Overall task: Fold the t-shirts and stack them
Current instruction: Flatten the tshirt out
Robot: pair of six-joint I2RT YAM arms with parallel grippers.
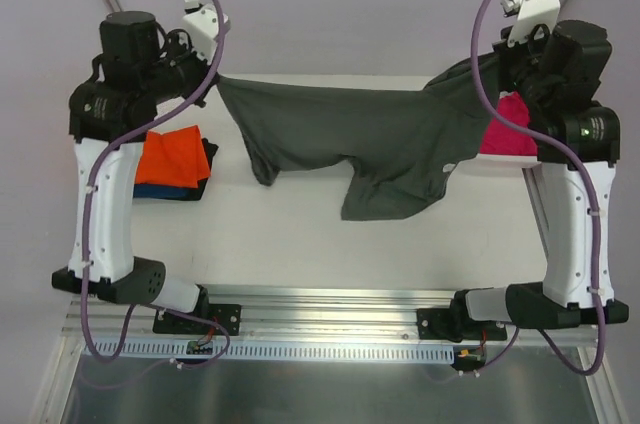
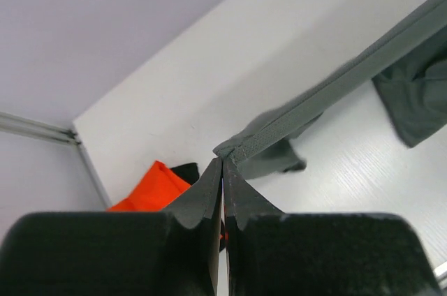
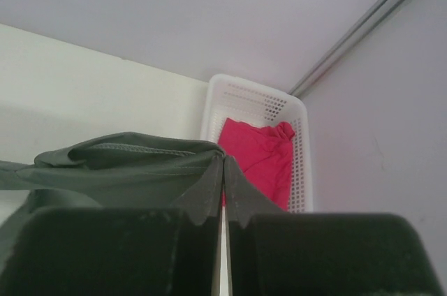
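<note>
The worktop carries everything, and the biggest thing over it is the dark grey t-shirt. It hangs stretched between the two arms, with its top edge pulled into a near-straight line and its body and one sleeve drooping in the air above the surface. It is light, limp cloth. It has no stiffness of its own, so it sags wherever it is not held and will likely crease or bunch if let go unevenly. The stitched hem and shoulder seams are the firmest places to pinch.

The white mesh basket sits at the far right and holds one pink t-shirt, crumpled. On the left lies a folded stack with one orange t-shirt on top and a blue t-shirt showing as a sliver beneath. A dark edge also shows beside them, and I cannot tell what it is. That makes at least four shirts, one of each colour, and one basket.

The left gripper is clenched on the grey shirt's seamed edge. The right gripper is clamped on a bunched fold at the opposite end.
</note>
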